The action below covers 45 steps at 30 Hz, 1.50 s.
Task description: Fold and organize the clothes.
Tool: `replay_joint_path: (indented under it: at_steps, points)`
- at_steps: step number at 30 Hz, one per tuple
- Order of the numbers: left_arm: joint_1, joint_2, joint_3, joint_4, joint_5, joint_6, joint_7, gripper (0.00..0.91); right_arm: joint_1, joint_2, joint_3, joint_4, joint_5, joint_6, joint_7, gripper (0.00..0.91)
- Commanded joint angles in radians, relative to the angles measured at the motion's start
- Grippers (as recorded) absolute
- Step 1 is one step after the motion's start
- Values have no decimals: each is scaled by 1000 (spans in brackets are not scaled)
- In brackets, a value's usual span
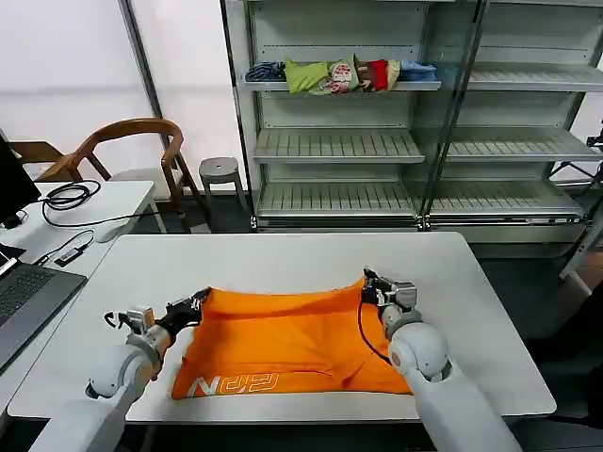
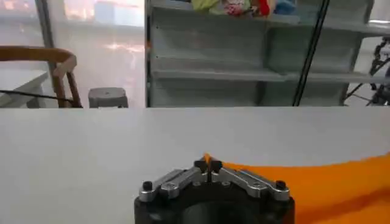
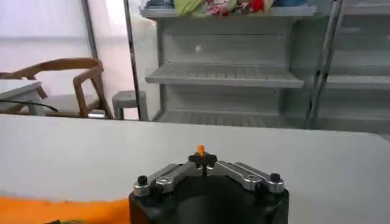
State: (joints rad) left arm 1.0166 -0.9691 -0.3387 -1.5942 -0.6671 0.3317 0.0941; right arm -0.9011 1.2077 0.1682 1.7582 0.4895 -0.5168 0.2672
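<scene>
The orange T-shirt (image 1: 283,344) lies spread on the white table (image 1: 283,259), its pale lettering (image 1: 236,384) at the near edge. My left gripper (image 1: 200,303) is shut on the shirt's far left corner; in the left wrist view its tips (image 2: 208,165) pinch orange cloth (image 2: 317,182). At the far right corner my right gripper (image 1: 369,283) is shut on the fabric too, and a small orange tuft pokes out between its tips (image 3: 201,158). Both corners are held low over the table.
A laptop (image 1: 24,301) and cables (image 1: 71,198) sit on a second table at left, beside a wooden chair (image 1: 132,151) and a stool (image 1: 221,174). Behind stands a shelf unit (image 1: 377,141) with bunched garments (image 1: 344,75) on its top shelf.
</scene>
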Motion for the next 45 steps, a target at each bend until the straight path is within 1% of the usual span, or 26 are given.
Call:
replay_joint_path:
  at_steps: [1,8,15,24,34,45]
  points:
    - [132,-5,-60,-100,10,-8,4,30,-110,-16,17,104,-8,-8,3,0]
    - [149,-8,-78,-118,13,-7,3,30,-144,-15,22,113,-12,-8,2,0]
    - [198,-8,-100,-170,13,-8,6,30,-169,-23,37,132,-10,-7,2,0]
    - [215,-4,-113,-173,15,-11,10,30,-203,-29,45,177,-8,-10,2,0]
    - [261,-12,-120,-205,20,-12,12,30,-218,-40,64,160,-8,-12,-3,0]
    - [298,0,-149,-224,28,-8,11,30,-209,-42,62,144,-9,-10,-7,0]
